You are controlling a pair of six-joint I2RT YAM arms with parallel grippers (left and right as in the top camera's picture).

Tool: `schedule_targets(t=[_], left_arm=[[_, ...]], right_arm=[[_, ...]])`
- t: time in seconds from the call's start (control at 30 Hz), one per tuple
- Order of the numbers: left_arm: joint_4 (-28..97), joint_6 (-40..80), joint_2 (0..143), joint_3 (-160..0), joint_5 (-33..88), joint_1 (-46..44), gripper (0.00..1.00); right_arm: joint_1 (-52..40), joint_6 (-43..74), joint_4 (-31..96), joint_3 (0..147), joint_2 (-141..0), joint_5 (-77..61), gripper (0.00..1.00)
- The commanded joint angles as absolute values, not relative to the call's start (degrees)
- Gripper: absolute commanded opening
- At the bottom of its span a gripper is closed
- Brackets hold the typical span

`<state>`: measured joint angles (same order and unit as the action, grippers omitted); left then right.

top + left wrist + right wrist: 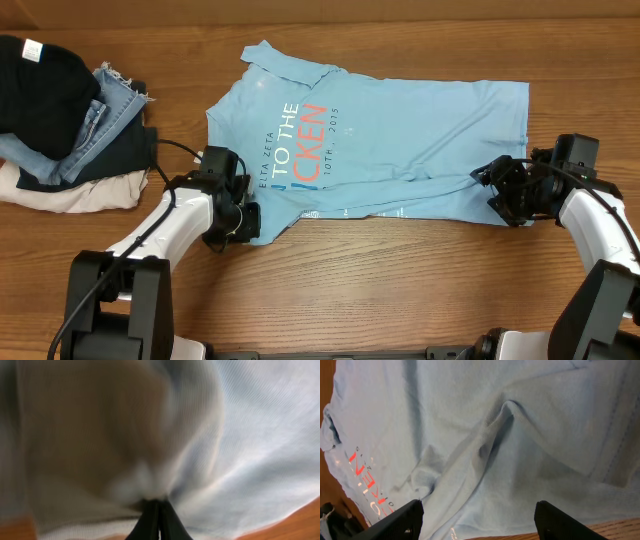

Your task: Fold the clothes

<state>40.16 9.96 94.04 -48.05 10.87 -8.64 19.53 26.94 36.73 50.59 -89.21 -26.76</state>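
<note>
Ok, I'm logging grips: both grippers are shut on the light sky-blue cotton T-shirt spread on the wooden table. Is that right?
Only the left gripper is shut on the light sky-blue cotton T-shirt, cloth bunched at its tips. The right gripper is open: the right wrist view shows its fingers wide apart over the cloth, pinching nothing.

Wood-grain table (400, 290) with a light blue T-shirt (430, 130) spread mostly flat on it, lettering up, a bit rumpled. Left of the T-shirt there's a heap of clothes (70, 120): cream cloth (70, 195) at the bottom, denim (112, 105) and something black (40, 85) on top.
</note>
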Motion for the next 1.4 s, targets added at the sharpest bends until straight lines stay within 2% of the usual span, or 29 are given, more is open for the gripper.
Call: schedule_targets(t=[0.0, 0.1, 0.23, 0.43, 0.47, 0.5, 0.63, 0.8, 0.87, 0.93, 0.97, 1.1, 1.23, 1.3, 1.33, 1.37], left_arm=[[47.77, 10.57, 91.07, -56.45, 9.74, -8.99, 0.04], [51.0, 8.97, 89.91, -66.13, 4.89, -8.99, 0.04], [40.03, 7.2, 91.0, -67.88, 1.28, -8.99, 0.04], [31.7, 5.56, 100.12, -67.9, 1.06, -8.99, 0.06], [30.79, 5.82, 101.34, -67.9, 1.04, -9.02, 0.11], [29.89, 6.07, 102.13, -67.9, 1.04, -8.99, 0.23], [28.4, 6.24, 102.43, -70.43, 1.02, -8.91, 0.04], [30.61, 6.87, 102.43, -76.62, 0.99, -8.93, 0.04], [35.29, 7.2, 102.43, -77.87, 1.26, -8.62, 0.52], [41.17, 9.54, 102.72, -77.82, 1.39, -8.01, 0.74], [43.77, 9.43, 103.39, -77.71, 2.04, -7.6, 0.79], [47.29, 5.72, 108.18, -77.67, 5.91, -7.44, 0.82], [44.07, 6.37, 112.38, -77.67, 6.02, -7.53, 0.76], [41.04, 6.37, 113.16, -77.67, 5.65, -7.53, 0.69], [39.42, 6.37, 113.21, -77.67, 5.54, -7.53, 0.47], [38.33, 6.44, 113.19, -77.71, 5.56, -7.53, 0.21]], right_arm=[[19.9, 26.52, 36.53, 51.62, -89.38, -27.11, 0.76], [19.9, 26.52, 36.53, 51.62, -89.38, -27.11, 0.76], [19.9, 26.52, 36.49, 51.62, -89.38, -27.09, 0.76], [19.9, 26.52, 36.62, 51.62, -89.38, -27.14, 0.76], [19.9, 26.52, 36.77, 51.62, -89.38, -27.14, 0.76], [19.9, 26.5, 36.93, 51.62, -89.38, -27.14, 0.76], [19.9, 26.5, 37.45, 51.62, -89.38, -27.11, 0.76], [19.9, 26.5, 37.65, 51.62, -89.38, -27.11, 0.76], [19.9, 26.28, 38.33, 51.62, -89.38, -27.14, 0.76], [19.9, 24.86, 39.48, 51.62, -89.38, -27.09, 0.77], [19.9, 24.77, 39.86, 51.62, -89.38, -27.11, 0.76], [19.9, 24.82, 39.99, 51.62, -89.38, -27.11, 0.77], [19.9, 24.82, 40.64, 51.62, -89.38, -27.11, 0.77], [19.9, 24.82, 40.84, 51.62, -89.38, -27.11, 0.77], [19.9, 24.82, 40.84, 51.62, -89.38, -27.11, 0.77], [19.9, 24.82, 40.86, 51.62, -89.38, -27.11, 0.77]])
